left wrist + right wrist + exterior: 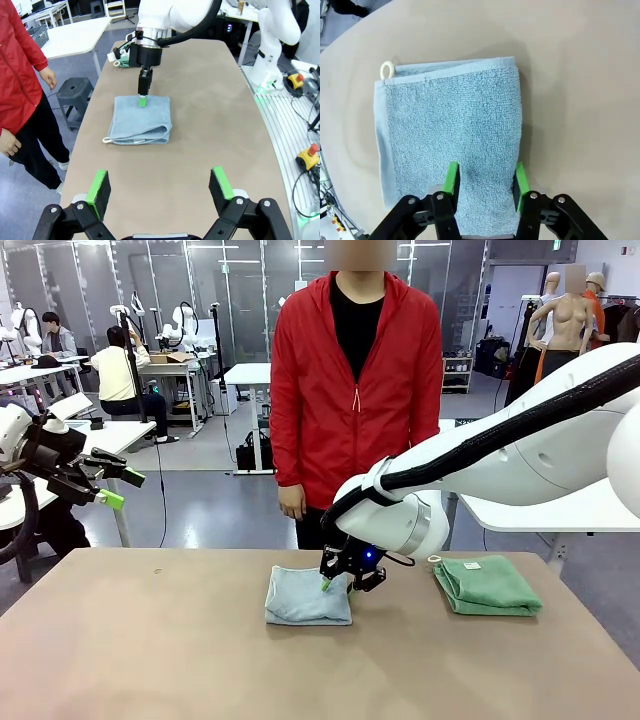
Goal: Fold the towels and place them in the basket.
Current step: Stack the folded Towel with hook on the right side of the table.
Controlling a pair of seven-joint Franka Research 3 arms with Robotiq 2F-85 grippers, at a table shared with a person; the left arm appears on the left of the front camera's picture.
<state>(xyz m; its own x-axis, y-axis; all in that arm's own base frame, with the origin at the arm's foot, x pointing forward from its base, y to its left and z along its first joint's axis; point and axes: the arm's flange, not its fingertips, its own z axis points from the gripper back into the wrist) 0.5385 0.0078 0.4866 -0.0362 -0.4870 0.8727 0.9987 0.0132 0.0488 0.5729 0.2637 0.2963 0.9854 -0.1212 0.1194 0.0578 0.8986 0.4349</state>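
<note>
Front view, blue towel: The pale blue towel [308, 598] is folded into a soft, flat, almost square pad. It lies on the brown table [150, 650], in the middle and toward the far side.
Front view, green towel: The mint green towel [487, 586] is folded too, with a small white tag on top. It lies to the right of the blue one, well apart, with its long side going left to right.
Front view, right gripper: The right gripper [338, 582] points down onto the right edge of the blue towel. Its green pads touch the cloth.
Front view, left gripper: The left gripper [120, 489] hangs in the air off the table's left side, fingers spread wide, holding nothing.
Front view, person: A person in a red jacket [355, 380] stands at the far side.
Front view, room: The near half of the table is bare.
Left wrist view, blue towel: The towel's [142, 120] layered fold edge faces this camera, with a small white loop [106, 140] at one corner. Bare table lies all around it.
Left wrist view, left gripper: Its jaws [161, 187] stand wide open above bare table.
Right wrist view, blue towel: The towel [452, 130] is fuzzy terry cloth with a stitched hem and a white loop [387, 70] at the far corner. Its long side runs away from the camera.
Right wrist view, right gripper: The jaws [485, 180] are partly closed, pressing into the near edge of the cloth. I cannot tell if they grip it yet.
</note>
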